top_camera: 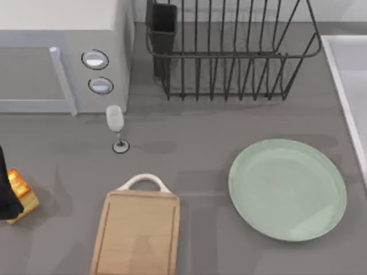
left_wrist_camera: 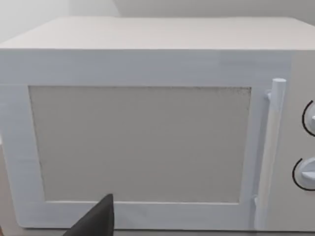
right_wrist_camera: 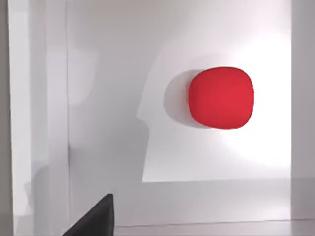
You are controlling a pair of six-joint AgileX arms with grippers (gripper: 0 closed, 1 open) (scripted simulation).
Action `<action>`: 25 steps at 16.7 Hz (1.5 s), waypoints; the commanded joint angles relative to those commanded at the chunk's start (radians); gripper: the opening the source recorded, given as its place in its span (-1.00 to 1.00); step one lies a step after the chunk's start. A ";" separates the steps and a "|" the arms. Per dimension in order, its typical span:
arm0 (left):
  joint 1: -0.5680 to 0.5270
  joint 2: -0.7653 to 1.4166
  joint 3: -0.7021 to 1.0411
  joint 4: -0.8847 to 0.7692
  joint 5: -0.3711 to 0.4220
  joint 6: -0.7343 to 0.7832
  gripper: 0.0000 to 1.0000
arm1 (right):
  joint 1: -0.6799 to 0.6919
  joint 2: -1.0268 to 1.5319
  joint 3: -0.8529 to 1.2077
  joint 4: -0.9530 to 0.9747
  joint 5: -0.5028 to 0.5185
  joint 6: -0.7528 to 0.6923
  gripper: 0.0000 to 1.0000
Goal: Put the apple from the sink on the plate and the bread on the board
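The apple lies loose in the sink, smooth and probably slippery; grip across its middle. I cannot tell either pincer's opening.

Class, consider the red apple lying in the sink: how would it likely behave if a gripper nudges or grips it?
The apple looks rounded, so it probably rolls when nudged. Its smooth surface may slip between fingers. It seems small and likely light.

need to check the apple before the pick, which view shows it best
The right wrist view: the apple sits in full, unobstructed, on the white floor of the sink. The top view catches just the sink's rim at the table's right edge, and the left wrist view faces the microwave.
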 joint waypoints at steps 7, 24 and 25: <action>0.000 0.000 0.000 0.000 0.000 0.000 1.00 | -0.065 0.455 0.353 -0.226 0.001 -0.061 1.00; 0.000 0.000 0.000 0.000 0.000 0.000 1.00 | -0.131 0.412 0.379 -0.045 -0.079 -0.124 1.00; 0.000 0.000 0.000 0.000 0.000 0.000 1.00 | -0.135 0.420 0.368 -0.009 -0.084 -0.128 1.00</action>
